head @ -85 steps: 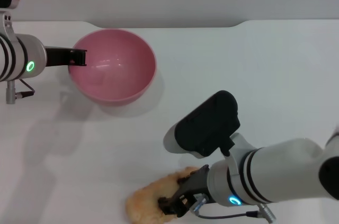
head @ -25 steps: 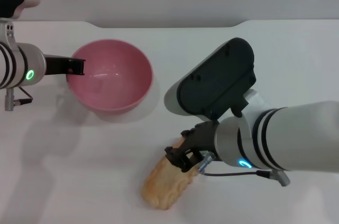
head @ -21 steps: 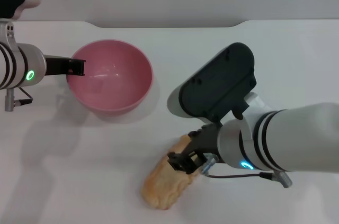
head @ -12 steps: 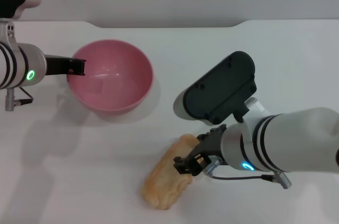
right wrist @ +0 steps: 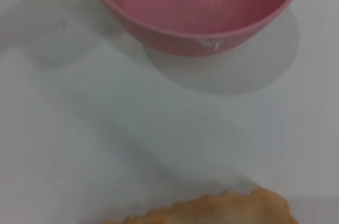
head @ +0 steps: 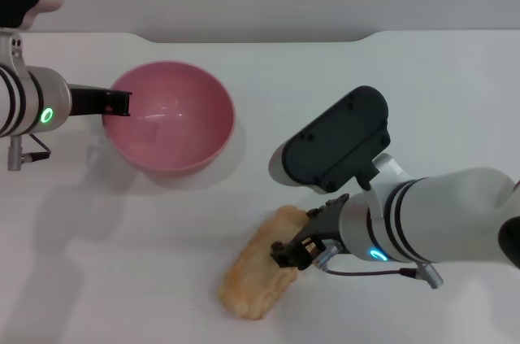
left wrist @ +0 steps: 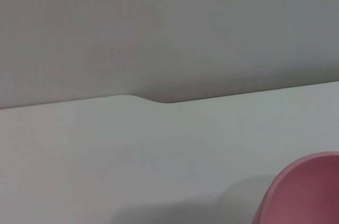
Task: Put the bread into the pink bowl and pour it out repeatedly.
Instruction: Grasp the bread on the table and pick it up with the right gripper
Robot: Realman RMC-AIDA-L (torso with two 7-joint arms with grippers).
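The pink bowl (head: 171, 116) stands upright at the back left of the white table, with nothing inside it. My left gripper (head: 116, 102) is shut on its left rim. The left wrist view shows only an edge of the bowl (left wrist: 307, 192). The bread (head: 253, 275), golden-tan with scalloped edges, lies slanted near the table's front, below and right of the bowl. My right gripper (head: 290, 253) is open at the bread's right side near its upper end. In the right wrist view the bread (right wrist: 212, 211) is close by and the bowl (right wrist: 196, 23) is farther off.
The white table (head: 406, 92) ends at a grey wall along the back. My right arm's black housing (head: 337, 139) hangs over the middle of the table, right of the bowl.
Since 3.4 s ago the bread has moved up from the front edge with my right gripper. Over the last second the right arm drifted slightly right and the bread barely shifted. The left gripper and bowl stayed put.
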